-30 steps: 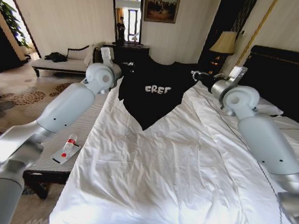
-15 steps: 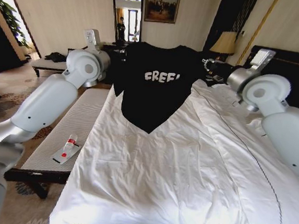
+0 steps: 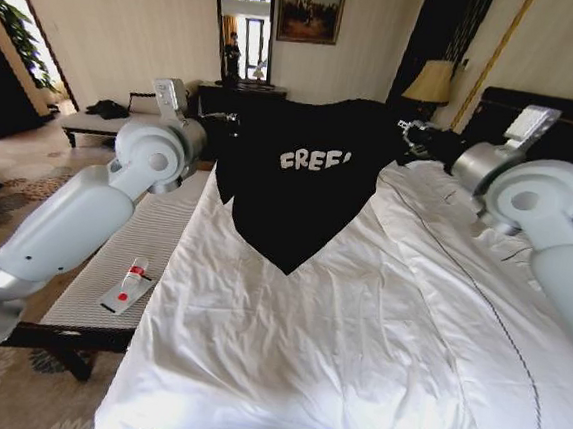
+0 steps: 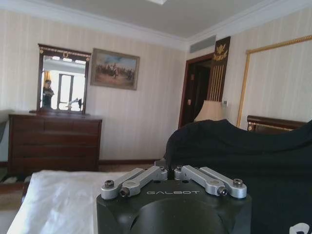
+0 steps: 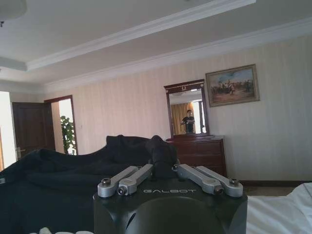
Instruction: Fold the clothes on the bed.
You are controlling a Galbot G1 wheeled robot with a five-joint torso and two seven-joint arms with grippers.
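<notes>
Black T-shirt (image 3: pixel 300 176) stretched between left gripper (image 3: pixel 227 119) and right gripper (image 3: pixel 411 135).

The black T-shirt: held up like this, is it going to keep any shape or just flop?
Probably flop. The black T-shirt sags between the left hand and right hand, its hem drooping to a point on the bed. It looks light, so it may swing.
</notes>
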